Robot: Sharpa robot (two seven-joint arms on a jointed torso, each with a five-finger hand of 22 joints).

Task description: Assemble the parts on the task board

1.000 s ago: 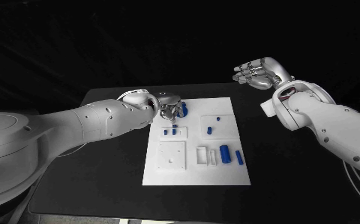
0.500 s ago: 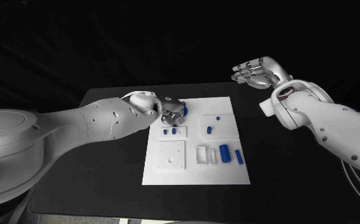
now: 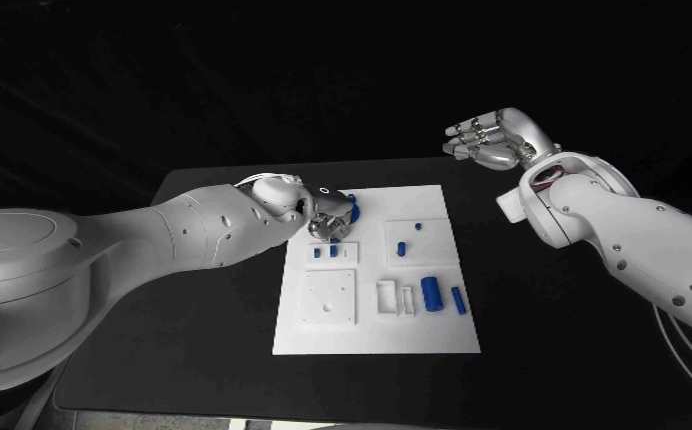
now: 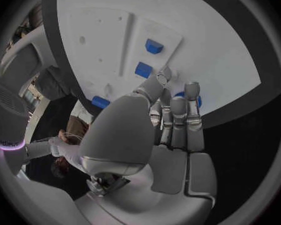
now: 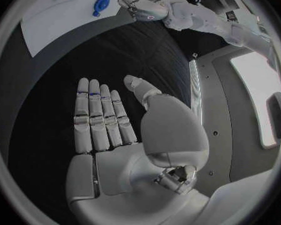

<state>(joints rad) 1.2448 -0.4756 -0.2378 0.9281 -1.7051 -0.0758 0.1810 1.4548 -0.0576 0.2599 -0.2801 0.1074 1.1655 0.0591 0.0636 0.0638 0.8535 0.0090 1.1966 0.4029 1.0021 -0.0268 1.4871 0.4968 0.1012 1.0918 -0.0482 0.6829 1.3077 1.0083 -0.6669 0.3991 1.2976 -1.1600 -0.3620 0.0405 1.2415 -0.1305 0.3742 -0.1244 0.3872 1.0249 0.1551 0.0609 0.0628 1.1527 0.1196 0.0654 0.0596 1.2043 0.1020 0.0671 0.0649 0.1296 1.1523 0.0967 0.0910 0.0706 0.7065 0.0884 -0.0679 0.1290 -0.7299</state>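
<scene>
Head view: one task board (image 3: 378,335), eight blue parts (image 3: 431,293), one in left hand (image 3: 329,214); right hand (image 3: 495,140) empty, fingers spread.

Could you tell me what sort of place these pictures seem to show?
Probably a robotics lab test bench: a white task board with small blue parts lies on a black table against a dark backdrop, with the left hand on the board and the right hand raised.

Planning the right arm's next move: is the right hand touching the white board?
Apart. The head view shows the right hand raised off past the board's far right corner, with black background between them; the right wrist view shows its palm bare.
</scene>
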